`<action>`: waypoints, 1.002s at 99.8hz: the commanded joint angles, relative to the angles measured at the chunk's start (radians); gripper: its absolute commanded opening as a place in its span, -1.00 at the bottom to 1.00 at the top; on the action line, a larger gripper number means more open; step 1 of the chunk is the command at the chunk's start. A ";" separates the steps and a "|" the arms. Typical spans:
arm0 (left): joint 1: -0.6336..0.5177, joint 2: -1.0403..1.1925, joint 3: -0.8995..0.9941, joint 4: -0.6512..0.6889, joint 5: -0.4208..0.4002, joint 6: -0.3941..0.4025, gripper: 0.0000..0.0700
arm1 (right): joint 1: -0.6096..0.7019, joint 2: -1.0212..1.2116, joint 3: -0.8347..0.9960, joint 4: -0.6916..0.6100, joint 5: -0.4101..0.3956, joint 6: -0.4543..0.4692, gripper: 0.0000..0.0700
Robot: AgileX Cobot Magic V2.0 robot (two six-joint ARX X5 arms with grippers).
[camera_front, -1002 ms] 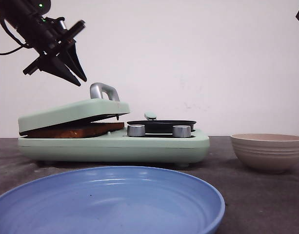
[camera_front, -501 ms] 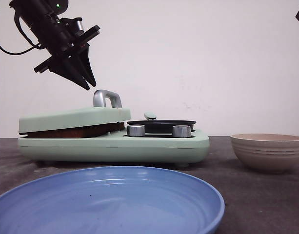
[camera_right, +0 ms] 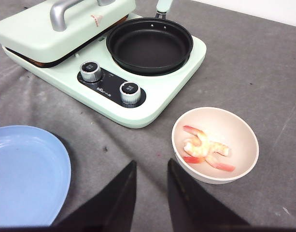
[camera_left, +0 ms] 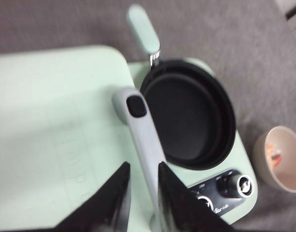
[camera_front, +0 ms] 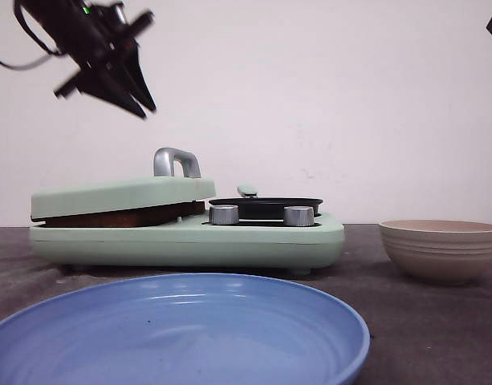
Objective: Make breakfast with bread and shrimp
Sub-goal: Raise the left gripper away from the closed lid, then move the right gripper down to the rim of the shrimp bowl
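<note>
Bread sits clamped under the closed green lid, only its brown edge showing. Shrimp lie in the beige bowl. Left gripper, blurred, hangs above, seemingly slightly spread; right gripper spread, empty.

My left arm shows in the upper left of the front frame as a black, blocky body, blurred. A small green light glows near its top edge, and a black cable loops off it toward the left border. Its left gripper ends in two black fingers that taper to sharp points. In the left wrist frame those fingers are dark wedges at the bottom edge. My right gripper looks the same: two matte black pointed fingers, without markings I can read.
</note>
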 commanded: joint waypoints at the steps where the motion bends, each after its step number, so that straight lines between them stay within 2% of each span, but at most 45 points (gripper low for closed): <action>1: 0.008 -0.065 0.038 0.032 -0.002 0.002 -0.97 | 0.008 0.004 0.003 0.010 0.002 0.014 -0.64; 31: 0.055 -0.288 0.030 0.044 -0.021 0.016 -0.97 | 0.008 0.004 0.003 0.011 0.002 0.014 -0.64; 47: 0.055 -0.399 -0.045 0.065 -0.020 0.036 -0.97 | 0.008 0.003 0.003 0.016 0.015 0.013 -0.64; 58: 0.055 -0.491 -0.184 0.145 -0.017 0.013 -0.97 | 0.008 0.003 0.003 0.019 0.027 0.013 -0.64; 73: 0.055 -0.682 -0.517 0.404 -0.018 -0.106 -0.97 | 0.008 0.003 0.003 0.018 0.028 0.014 -0.64; 83: 0.053 -0.819 -0.724 0.538 -0.040 -0.153 -0.97 | 0.008 0.003 0.003 0.023 0.047 0.016 -0.64; 100: 0.037 -1.011 -0.952 0.545 -0.044 -0.155 -0.97 | 0.008 0.006 0.003 0.056 0.074 0.018 -0.64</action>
